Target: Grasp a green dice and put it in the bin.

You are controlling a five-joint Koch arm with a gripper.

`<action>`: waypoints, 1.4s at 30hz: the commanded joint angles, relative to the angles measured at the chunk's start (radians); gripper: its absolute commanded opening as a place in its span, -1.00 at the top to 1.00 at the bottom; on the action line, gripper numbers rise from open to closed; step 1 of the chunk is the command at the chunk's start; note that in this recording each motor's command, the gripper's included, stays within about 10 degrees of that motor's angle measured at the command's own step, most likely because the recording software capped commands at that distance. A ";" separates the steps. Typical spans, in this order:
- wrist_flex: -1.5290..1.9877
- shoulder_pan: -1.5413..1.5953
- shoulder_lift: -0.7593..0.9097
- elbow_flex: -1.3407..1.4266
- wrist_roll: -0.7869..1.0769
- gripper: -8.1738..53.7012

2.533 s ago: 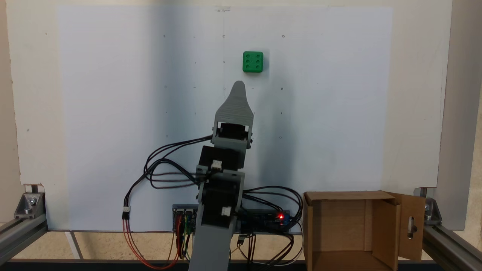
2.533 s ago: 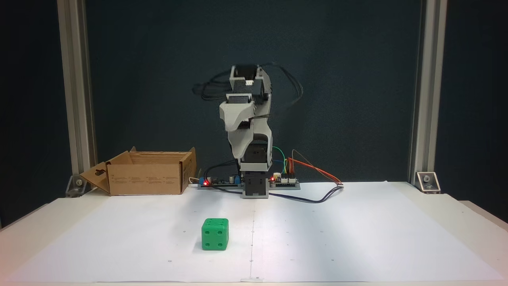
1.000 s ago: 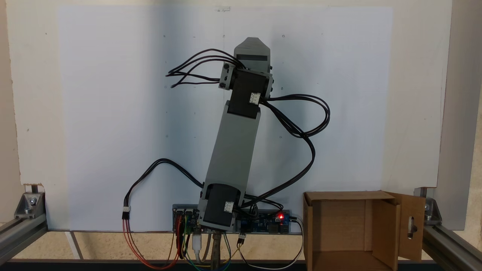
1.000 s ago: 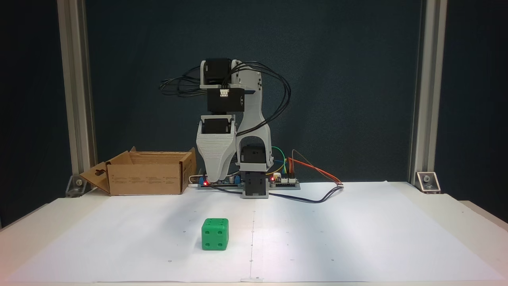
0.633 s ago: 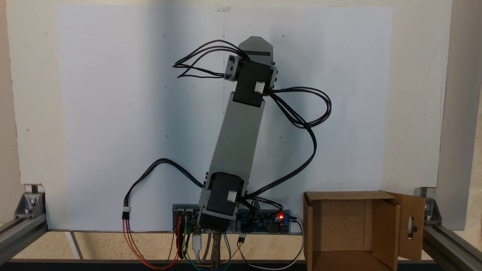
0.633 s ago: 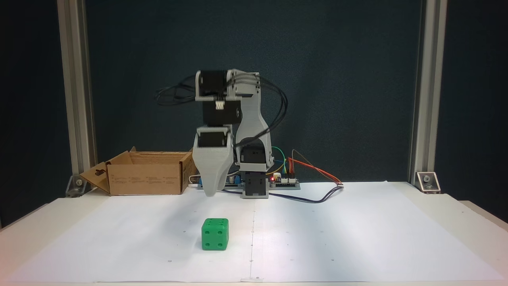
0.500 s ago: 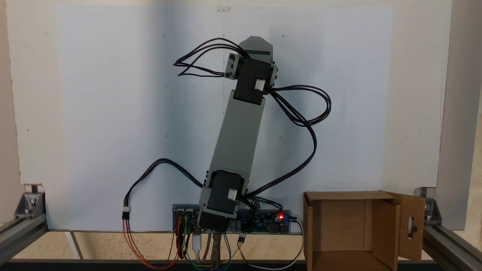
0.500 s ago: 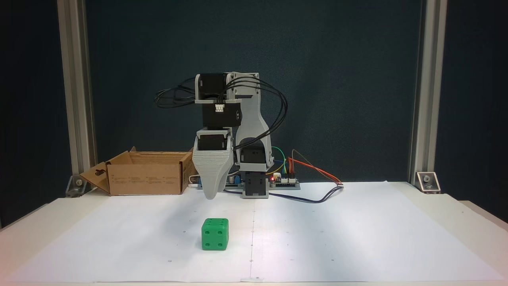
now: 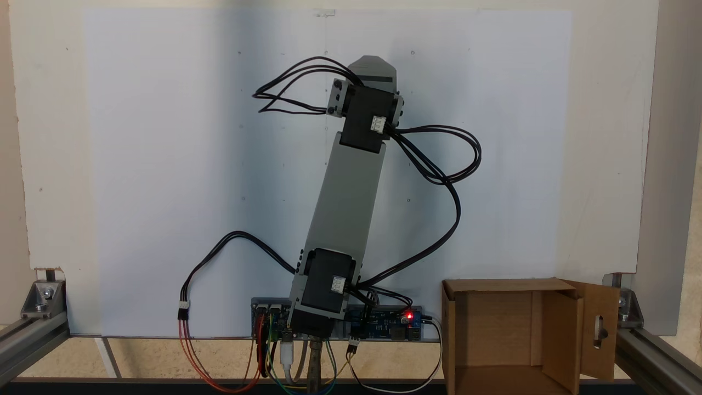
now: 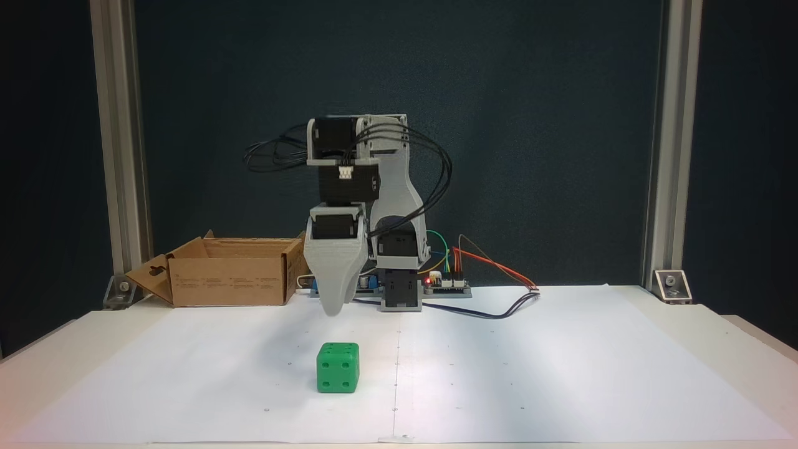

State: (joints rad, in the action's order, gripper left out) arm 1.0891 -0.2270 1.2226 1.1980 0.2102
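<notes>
In a fixed view from the front, the fingers point(image 10: 332, 310) point straight down and hang above the worktop point(image 10: 561, 374), which is covered with white paper. Only one grey tapered tip shows, with any second tip lined up behind it, so whether the fingers are apart or together cannot be told. The green dice point(image 10: 338, 368) rests on the paper directly below the fingers and slightly nearer the camera, clear of them and not touched; its front face shows four pips. The bin point(image 10: 230, 272), an open cardboard box with a slotted flap, stands on the worktop to the left of the fingers and farther back, near the arm base. In a fixed view from above, the arm point(image 9: 351, 197) reaches out across the paper and covers both the fingers and the dice; the bin point(image 9: 493, 329) lies at lower right beside the control board point(image 9: 384, 323), its slotted flap folded out to the right.
</notes>
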 commanded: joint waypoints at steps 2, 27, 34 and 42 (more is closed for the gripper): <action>-0.025 0.008 0.011 -0.014 0.032 -0.68; -0.238 0.023 0.006 0.137 -0.008 -0.66; -0.262 0.021 -0.026 0.146 -0.008 -0.66; -0.316 0.021 -0.087 0.153 -0.006 -0.66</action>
State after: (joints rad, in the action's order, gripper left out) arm 0.7869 -0.2178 1.1290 1.3683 0.2086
